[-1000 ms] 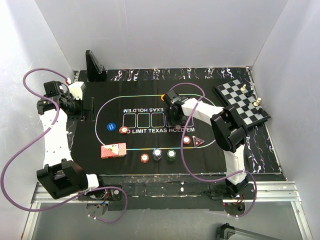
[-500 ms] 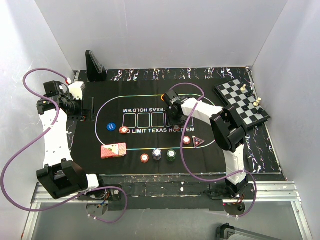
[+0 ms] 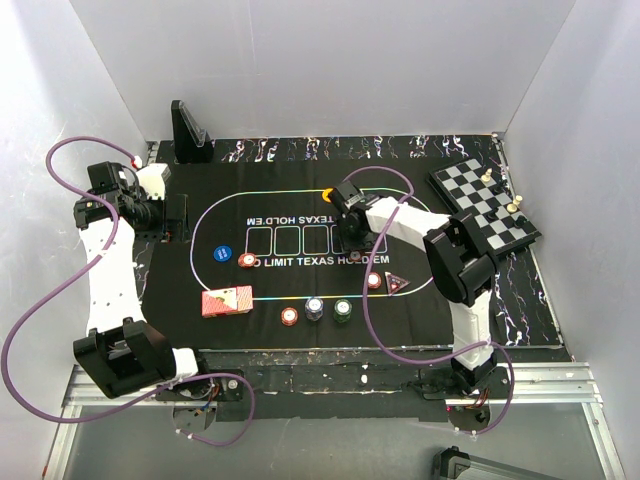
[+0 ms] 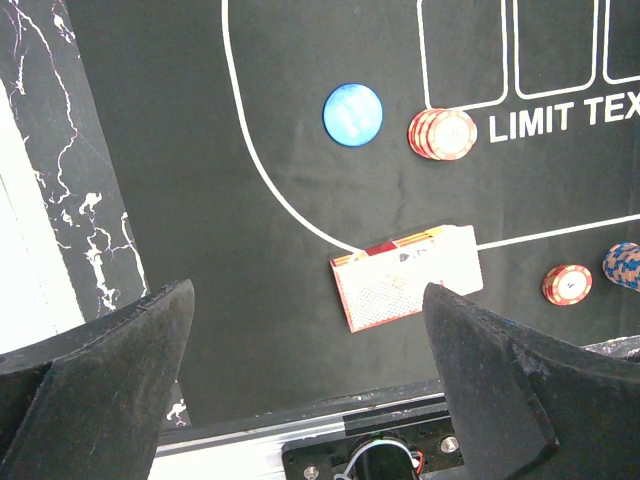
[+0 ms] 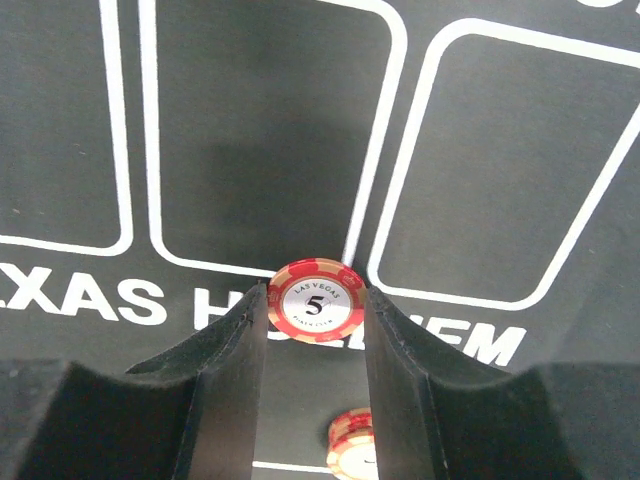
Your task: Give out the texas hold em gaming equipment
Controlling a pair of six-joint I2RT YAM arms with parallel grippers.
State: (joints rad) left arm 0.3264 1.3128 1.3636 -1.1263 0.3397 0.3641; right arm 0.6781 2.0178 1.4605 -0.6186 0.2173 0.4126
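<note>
My right gripper [image 5: 315,296] grasping red chip [image 5: 315,306], lower centre of wrist frame, on mat [image 5: 250,130] lettering. My left gripper [image 4: 308,290] released wide; cards [image 4: 408,277] centre-frame.

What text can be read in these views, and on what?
"LAS VEGAS", "5": red chip, right wrist view; its lower line is too small.
"LIMIT TEX": black mat, left wrist view.
"XAS H", "EM": same mat, right wrist view.
Blue chip: print blurred.
</note>
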